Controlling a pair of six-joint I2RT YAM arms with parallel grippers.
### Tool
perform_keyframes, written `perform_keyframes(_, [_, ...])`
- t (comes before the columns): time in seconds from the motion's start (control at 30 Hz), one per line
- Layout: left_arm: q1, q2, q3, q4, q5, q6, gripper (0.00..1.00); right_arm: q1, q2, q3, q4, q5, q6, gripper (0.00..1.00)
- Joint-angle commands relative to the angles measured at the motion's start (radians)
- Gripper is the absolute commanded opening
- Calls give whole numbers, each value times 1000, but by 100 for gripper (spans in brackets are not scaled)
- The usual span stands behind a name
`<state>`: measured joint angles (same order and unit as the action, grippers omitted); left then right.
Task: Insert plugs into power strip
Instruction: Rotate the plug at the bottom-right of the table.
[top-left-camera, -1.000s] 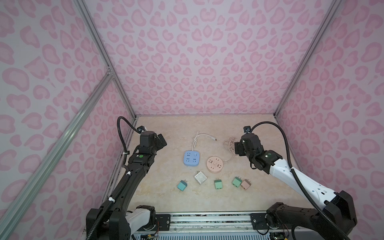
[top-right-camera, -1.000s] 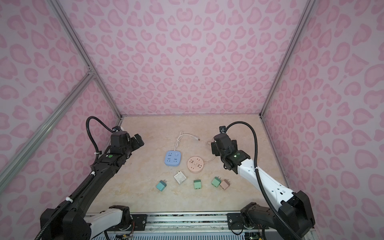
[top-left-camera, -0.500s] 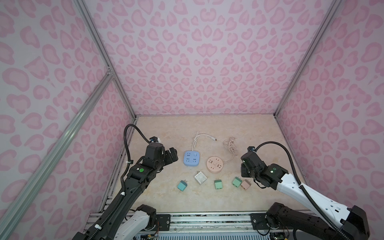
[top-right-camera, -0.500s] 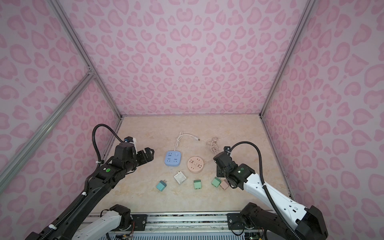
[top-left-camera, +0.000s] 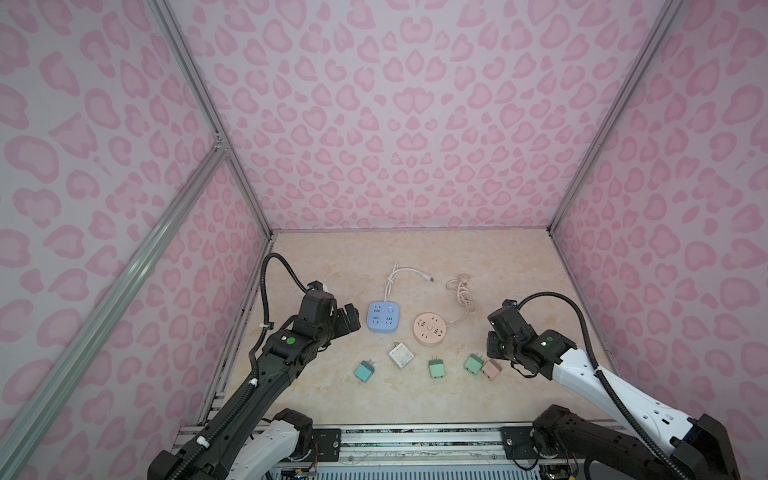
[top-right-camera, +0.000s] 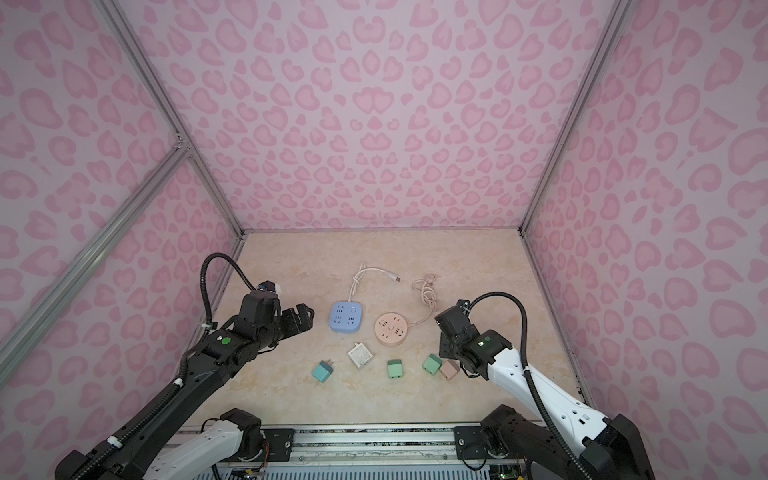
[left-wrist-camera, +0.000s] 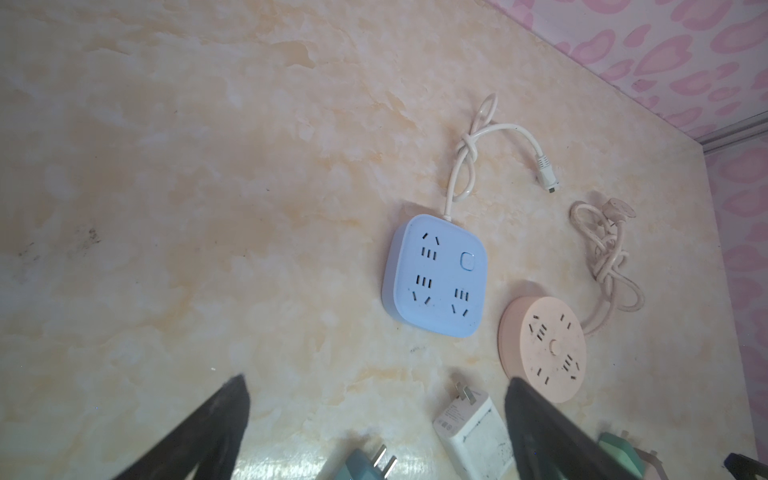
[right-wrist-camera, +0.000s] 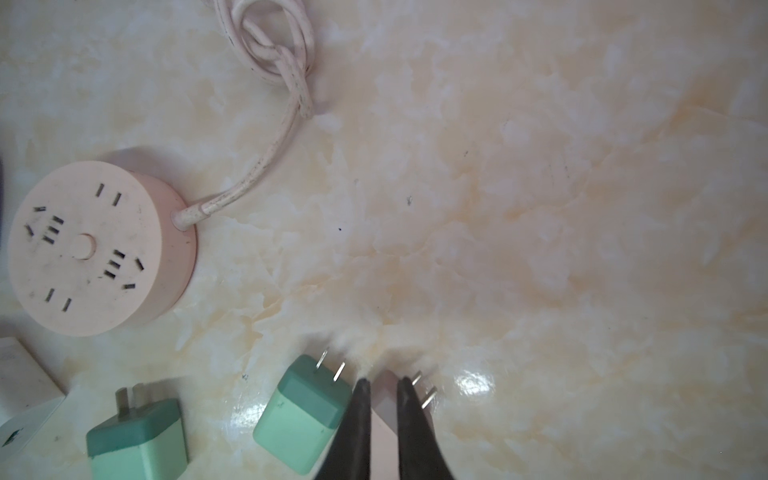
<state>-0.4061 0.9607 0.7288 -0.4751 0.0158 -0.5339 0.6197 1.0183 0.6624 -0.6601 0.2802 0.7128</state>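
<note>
Pink blotch-patterned walls (top-left-camera: 395, 124) with aluminium posts (top-left-camera: 616, 112) enclose a glossy beige marbled floor (top-left-camera: 415, 399).

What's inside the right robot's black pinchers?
Nothing; the right gripper is closing above a small pinkish-tan plastic plug on the table. Two metal prongs stick out; the fingers hide part of it from view.

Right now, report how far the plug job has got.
Done: nothing; the blue square power strip and round pink power strip show only empty sockets. In hand: nothing; the right gripper is closing above the pinkish-tan plug. The left gripper is open, empty. Left: all five, including the teal plug, flat white square plug and two mint green plugs.
</note>
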Motion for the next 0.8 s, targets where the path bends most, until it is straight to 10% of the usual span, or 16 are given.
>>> perform_keyframes(0.0, [-8, 11, -7, 47, -7, -11, 98, -11, 10, -10, 21, -33, -4, 9])
perform_keyframes(0.77, [-33, 51, -9, 67, -7, 2, 97, -26, 35, -11, -6, -45, 20, 0])
